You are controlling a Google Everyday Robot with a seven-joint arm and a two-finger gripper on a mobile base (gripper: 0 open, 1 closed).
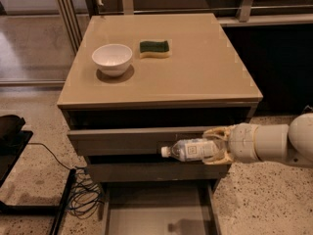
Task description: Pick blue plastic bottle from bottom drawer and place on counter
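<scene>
The blue plastic bottle (pixel 190 150), clear with a white cap and a pale label, lies sideways in my gripper (pixel 215 146), cap pointing left. The gripper is shut on it and holds it in front of the upper drawer fronts, well above the open bottom drawer (pixel 156 214). The drawer's grey floor shows nothing but the bottle's shadow. The beige counter (pixel 195 67) lies above and behind the bottle. My white arm comes in from the right edge.
A white bowl (pixel 112 58) and a green-and-yellow sponge (pixel 154 48) sit on the counter's back left. Black cables (pixel 78 192) and a dark stand lie on the speckled floor at the left. A dark cabinet stands at the right.
</scene>
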